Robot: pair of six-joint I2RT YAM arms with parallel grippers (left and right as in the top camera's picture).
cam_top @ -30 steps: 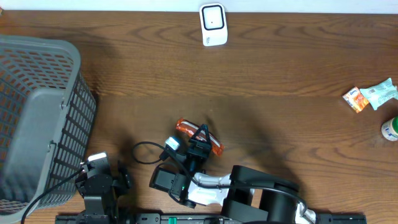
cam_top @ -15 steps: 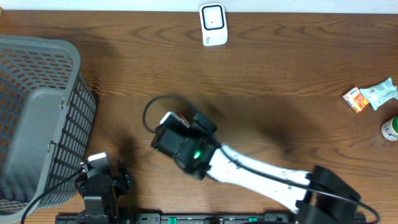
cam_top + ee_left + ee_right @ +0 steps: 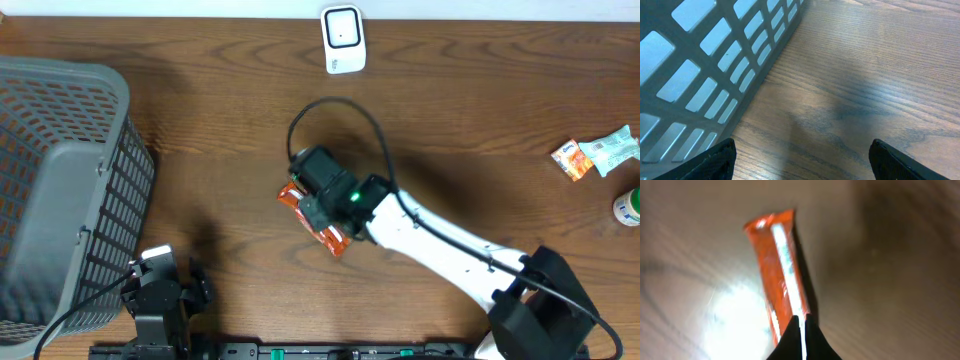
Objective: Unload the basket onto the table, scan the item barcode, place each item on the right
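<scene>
Change in right arm: a second ago it was folded up at the front edge; now the right arm [image 3: 440, 240] stretches diagonally from the lower right, its wrist head above the item.
Change in right gripper: it stood wide a second ago; now the right gripper [image 3: 801, 326] has its fingers pressed together into one point.
Right grip: the near end of the orange packet [image 3: 775, 270] runs in between the closed tips, so it looks pinched there.
Item position: the orange packet [image 3: 333, 240] lies mid-table, well short of the barcode scanner [image 3: 342, 40] at the far edge, in much the same spot as before.
Cable: its black loop [image 3: 335, 105] now arcs on the scanner side of the wrist; earlier it lay to the left.
Left gripper: unmoved beside the grey basket [image 3: 60, 180]; the left gripper [image 3: 805, 160] is spread wide over bare wood, nothing between its fingers.
Unchanged: two small snack packs [image 3: 590, 155] at the right edge of the table [image 3: 480, 100].
Hidden: the wrist head covers the packet's middle from overhead.
Hard to read: the right wrist view is blurred, no barcode or print is legible, and I cannot tell whether the packet is off the wood.
Cut off: a white-and-green container [image 3: 628, 207] at the right border.
</scene>
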